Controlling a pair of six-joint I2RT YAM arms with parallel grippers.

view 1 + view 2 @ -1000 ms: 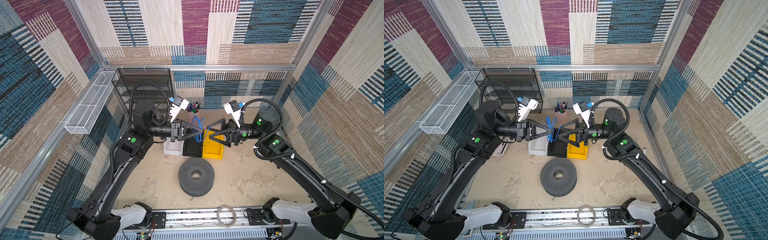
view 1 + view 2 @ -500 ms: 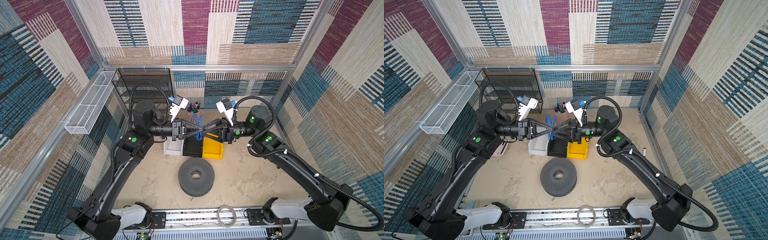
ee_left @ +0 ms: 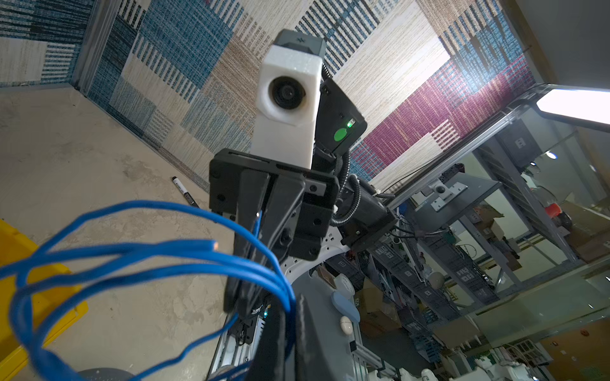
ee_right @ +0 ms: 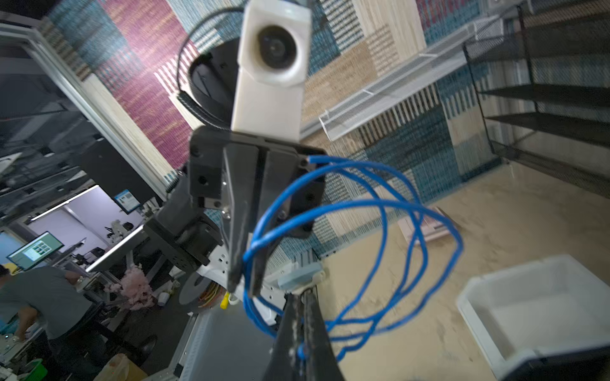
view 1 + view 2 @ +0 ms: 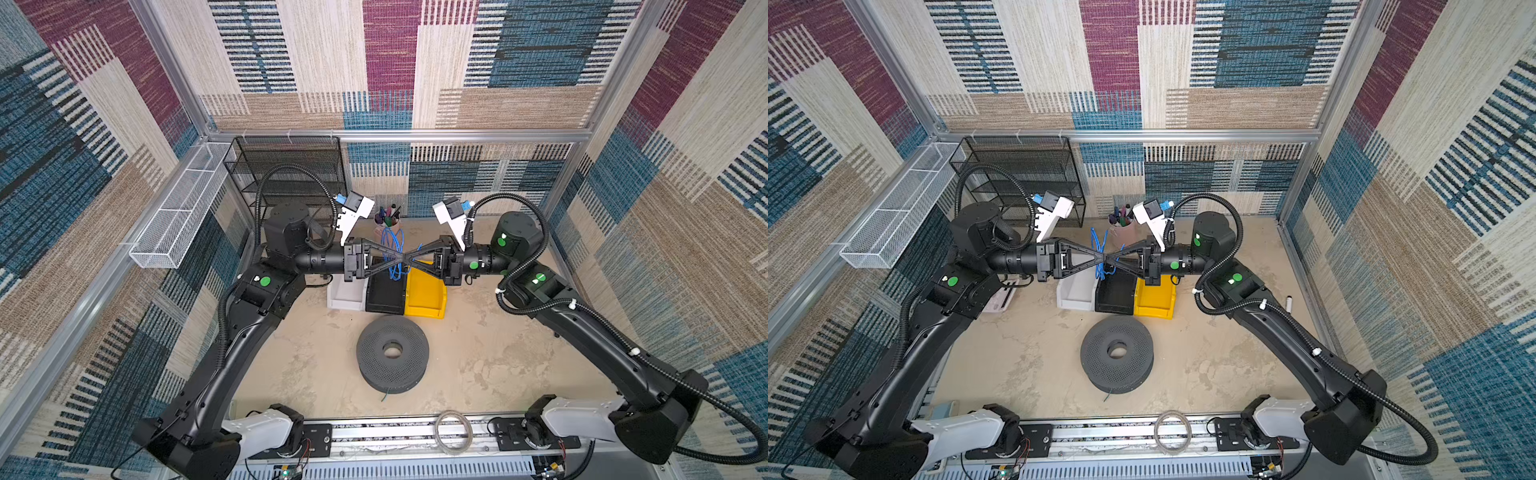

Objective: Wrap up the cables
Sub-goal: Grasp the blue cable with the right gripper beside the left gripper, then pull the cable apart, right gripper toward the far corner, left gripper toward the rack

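Note:
A bright blue cable (image 5: 392, 245) (image 5: 1099, 249) hangs in several loose loops in mid-air above the bins. My left gripper (image 5: 400, 258) (image 5: 1101, 258) and right gripper (image 5: 410, 258) (image 5: 1112, 259) meet tip to tip at the coil. In the left wrist view the loops (image 3: 165, 250) run between my left gripper's (image 3: 292, 316) closed fingers. In the right wrist view a strand (image 4: 379, 204) is pinched in my right gripper (image 4: 303, 303). A cut cable end (image 4: 312, 160) sticks out free.
White (image 5: 345, 293), black (image 5: 386, 297) and yellow (image 5: 426, 291) bins stand under the grippers. A dark perforated spool (image 5: 392, 353) lies in front, a short blue end (image 5: 385, 397) at its base. Pen cup (image 5: 388, 218), black mesh shelf (image 5: 291, 166), clear tubing ring (image 5: 453, 430), marker (image 5: 1289, 301).
My right gripper has moved left to the coil that the left gripper holds. Its fingers, open a second ago, have shut on the cable. The left arm has stayed put.

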